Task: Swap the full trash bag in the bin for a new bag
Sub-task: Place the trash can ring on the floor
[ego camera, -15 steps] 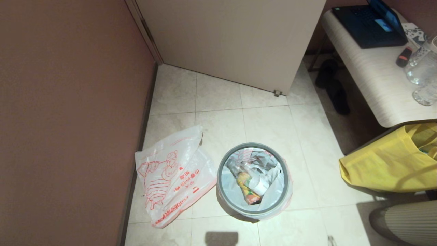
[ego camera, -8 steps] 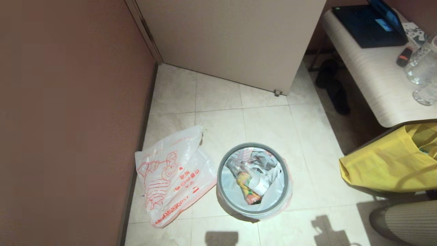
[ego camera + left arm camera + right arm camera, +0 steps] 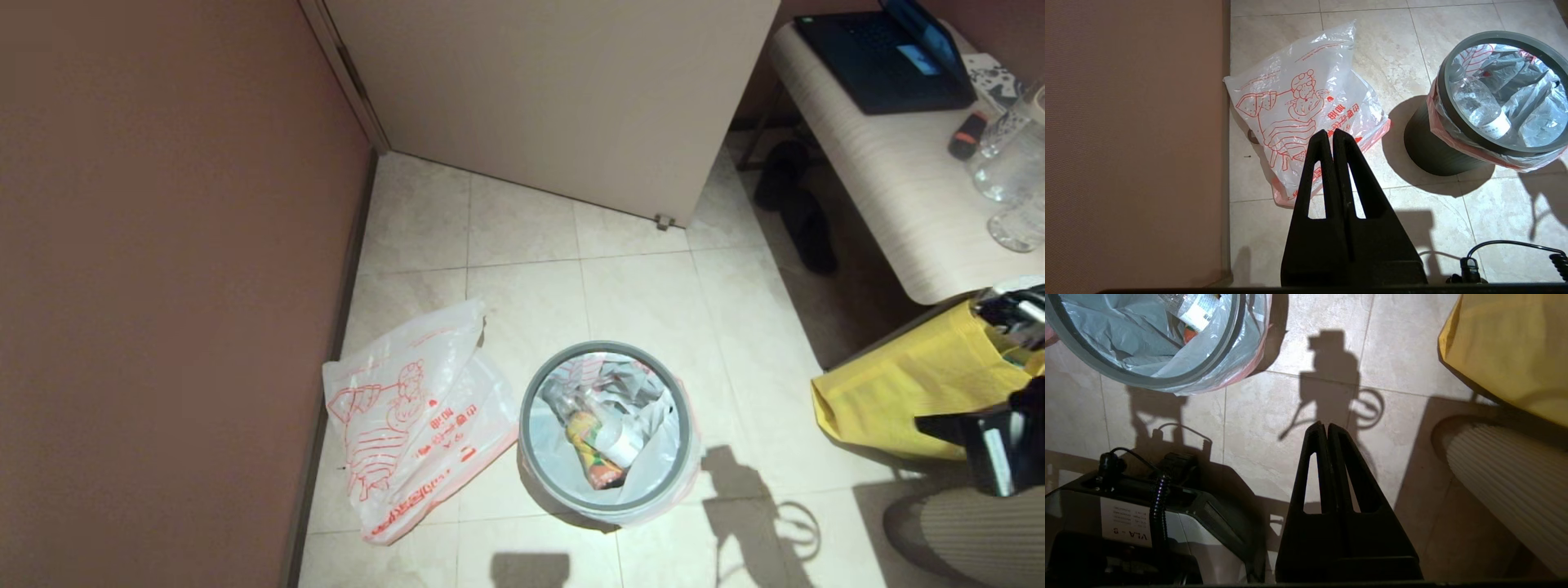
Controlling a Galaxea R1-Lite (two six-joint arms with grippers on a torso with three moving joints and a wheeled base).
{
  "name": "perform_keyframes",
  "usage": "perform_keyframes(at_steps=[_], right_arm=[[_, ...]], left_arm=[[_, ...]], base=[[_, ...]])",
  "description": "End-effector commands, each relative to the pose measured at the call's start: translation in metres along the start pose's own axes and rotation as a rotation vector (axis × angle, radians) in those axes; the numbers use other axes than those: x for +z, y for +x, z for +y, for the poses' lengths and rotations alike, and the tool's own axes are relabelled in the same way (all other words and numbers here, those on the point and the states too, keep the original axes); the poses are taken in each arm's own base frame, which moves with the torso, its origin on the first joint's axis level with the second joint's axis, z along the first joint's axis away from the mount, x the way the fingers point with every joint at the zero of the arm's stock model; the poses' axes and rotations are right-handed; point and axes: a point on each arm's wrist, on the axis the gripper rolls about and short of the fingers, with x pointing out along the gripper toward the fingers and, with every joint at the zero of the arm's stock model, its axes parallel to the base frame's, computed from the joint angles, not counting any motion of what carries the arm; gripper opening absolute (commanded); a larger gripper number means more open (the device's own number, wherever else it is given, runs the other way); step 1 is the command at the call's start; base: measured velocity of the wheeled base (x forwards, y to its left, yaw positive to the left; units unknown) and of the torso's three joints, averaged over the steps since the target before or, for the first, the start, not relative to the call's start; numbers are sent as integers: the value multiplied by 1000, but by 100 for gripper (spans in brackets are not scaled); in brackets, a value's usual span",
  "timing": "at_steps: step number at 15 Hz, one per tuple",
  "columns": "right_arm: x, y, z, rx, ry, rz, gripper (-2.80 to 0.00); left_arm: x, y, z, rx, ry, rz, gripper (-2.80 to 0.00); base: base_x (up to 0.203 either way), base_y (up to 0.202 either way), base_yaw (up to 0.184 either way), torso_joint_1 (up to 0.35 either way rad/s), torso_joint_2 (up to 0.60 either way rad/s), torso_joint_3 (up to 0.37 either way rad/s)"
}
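Pale floor tiles [image 3: 637, 294] lie bare between the brown wall [image 3: 163, 286] and the counter [image 3: 898, 204]. Just off the wall's foot lies the new bag [image 3: 416, 416], flat, close beside the bin [image 3: 606, 431] without touching it. Inside the bin sits the full trash bag [image 3: 653, 441], its edge folded over the grey rim. At the right edge, before the yellow tote [image 3: 906, 392], the right claw [image 3: 1327, 430] hangs clenched and empty. Toward the new bag the left claw [image 3: 1329, 136] points, clenched too.

thin, glossy, crinkled translucent plastic is seen in the new bag [image 3: 416, 416] and the full trash bag [image 3: 653, 441]; smooth matt plastic in the bin [image 3: 1429, 151]; matt cloth in the yellow tote [image 3: 906, 392]; polished tiles [image 3: 637, 302] underfoot.
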Motion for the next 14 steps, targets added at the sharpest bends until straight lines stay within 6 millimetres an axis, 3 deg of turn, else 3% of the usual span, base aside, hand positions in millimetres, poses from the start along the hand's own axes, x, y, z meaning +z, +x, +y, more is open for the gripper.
perform_keyframes(at_steps=[1,5,14], right_arm=[[5,65,17,20,-41,109,-280],[8,140,38,10,-75,138,-280],[5,209,84,-24,-147,98,-280]], left_arm=[[0,0,0,0,0,1,-280],[0,0,0,1,0,1,-280],[0,0,0,1,-1,1,-280]], base=[[0,0,0,0,0,0],[0,0,0,0,0,0],[0,0,0,0,0,0]])
